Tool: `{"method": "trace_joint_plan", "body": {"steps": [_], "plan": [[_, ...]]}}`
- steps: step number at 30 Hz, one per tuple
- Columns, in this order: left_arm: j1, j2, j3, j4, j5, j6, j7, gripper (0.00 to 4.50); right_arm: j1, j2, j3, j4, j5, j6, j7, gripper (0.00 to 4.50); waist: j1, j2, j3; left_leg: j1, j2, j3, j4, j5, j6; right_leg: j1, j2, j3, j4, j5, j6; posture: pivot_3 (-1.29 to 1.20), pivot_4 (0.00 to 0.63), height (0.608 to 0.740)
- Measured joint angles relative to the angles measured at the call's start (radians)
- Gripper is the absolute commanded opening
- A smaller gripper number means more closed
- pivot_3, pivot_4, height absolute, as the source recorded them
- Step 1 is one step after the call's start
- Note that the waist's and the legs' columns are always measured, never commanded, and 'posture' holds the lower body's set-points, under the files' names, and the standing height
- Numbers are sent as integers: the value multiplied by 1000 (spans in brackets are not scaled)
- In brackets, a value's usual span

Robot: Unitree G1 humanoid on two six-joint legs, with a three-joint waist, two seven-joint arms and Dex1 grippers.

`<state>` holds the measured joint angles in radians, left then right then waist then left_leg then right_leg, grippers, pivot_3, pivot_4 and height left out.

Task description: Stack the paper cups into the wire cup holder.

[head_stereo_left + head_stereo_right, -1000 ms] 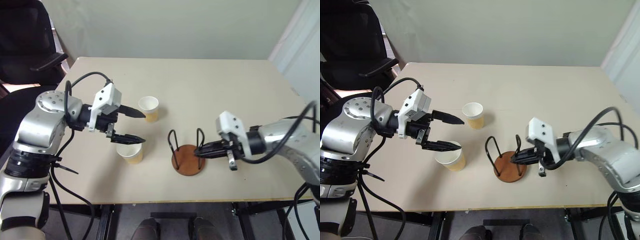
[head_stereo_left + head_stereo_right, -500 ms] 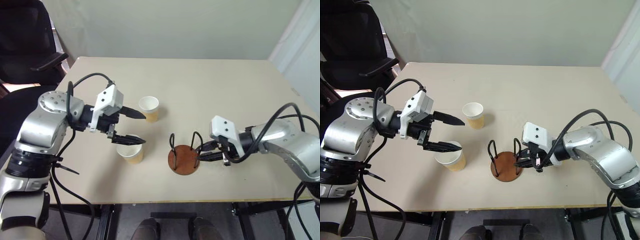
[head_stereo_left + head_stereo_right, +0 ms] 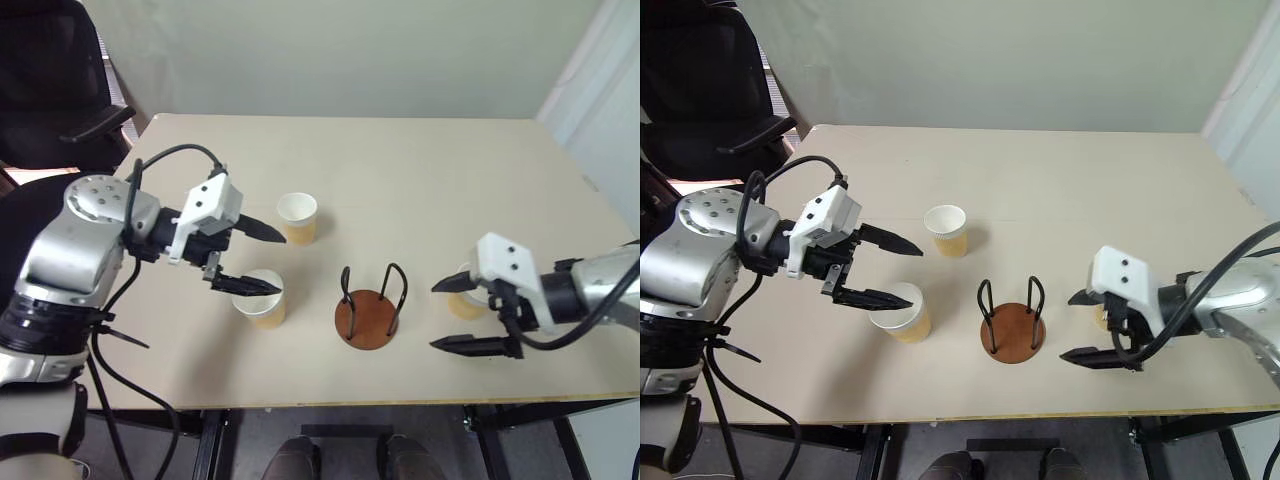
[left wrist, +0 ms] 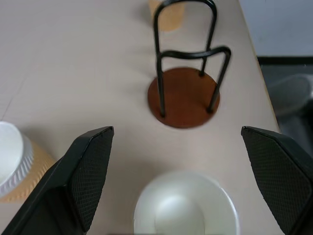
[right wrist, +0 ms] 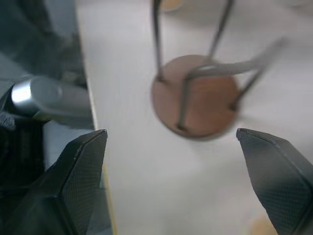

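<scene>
The wire cup holder (image 3: 367, 320) stands upright and empty at the table's near middle, a brown disc with black loops. One paper cup (image 3: 262, 301) sits left of it, directly under the lower finger of my open left gripper (image 3: 281, 264). A second paper cup (image 3: 298, 217) stands farther back, just past the upper finger's tip. A third paper cup (image 3: 464, 302) is right of the holder, half hidden behind my right gripper (image 3: 434, 316). That gripper is open, holds nothing and points at the holder from a short way off. The left wrist view has the holder (image 4: 184, 97) beyond the near cup (image 4: 186, 205).
The beige table (image 3: 420, 180) has free room across its back and right half. Its front edge (image 3: 400, 404) runs close below the holder and my right gripper. A black office chair (image 3: 60, 90) stands off the far left corner.
My right gripper, shut at the holder's wire before, has opened wide and drawn back to the right, uncovering the third cup. The holder stands upright. The left gripper stayed put.
</scene>
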<state>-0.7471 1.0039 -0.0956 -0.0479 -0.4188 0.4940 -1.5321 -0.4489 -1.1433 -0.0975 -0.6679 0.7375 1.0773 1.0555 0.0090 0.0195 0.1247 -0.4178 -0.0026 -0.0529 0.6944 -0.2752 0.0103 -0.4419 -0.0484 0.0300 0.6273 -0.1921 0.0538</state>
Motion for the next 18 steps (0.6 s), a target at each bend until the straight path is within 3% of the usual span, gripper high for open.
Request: {"method": "trace_joint_plan", "body": {"steps": [6, 18], "plan": [[72, 83, 3, -60, 17, -99, -39, 4500, -15, 25, -118, 80, 129, 94, -54, 4461, 0, 0, 0, 0, 0, 0, -1, 0, 0, -1, 0, 0, 0, -1, -1, 0, 150, 740], [133, 126, -42, -73, 169, -381, -41, 4500, -35, 47, -154, 111, 228, 61, -90, 4461, -1, 0, 0, 0, 0, 0, -1, -1, 2, -1, 0, 0, 1, -2, -3, 0, 150, 740]]}}
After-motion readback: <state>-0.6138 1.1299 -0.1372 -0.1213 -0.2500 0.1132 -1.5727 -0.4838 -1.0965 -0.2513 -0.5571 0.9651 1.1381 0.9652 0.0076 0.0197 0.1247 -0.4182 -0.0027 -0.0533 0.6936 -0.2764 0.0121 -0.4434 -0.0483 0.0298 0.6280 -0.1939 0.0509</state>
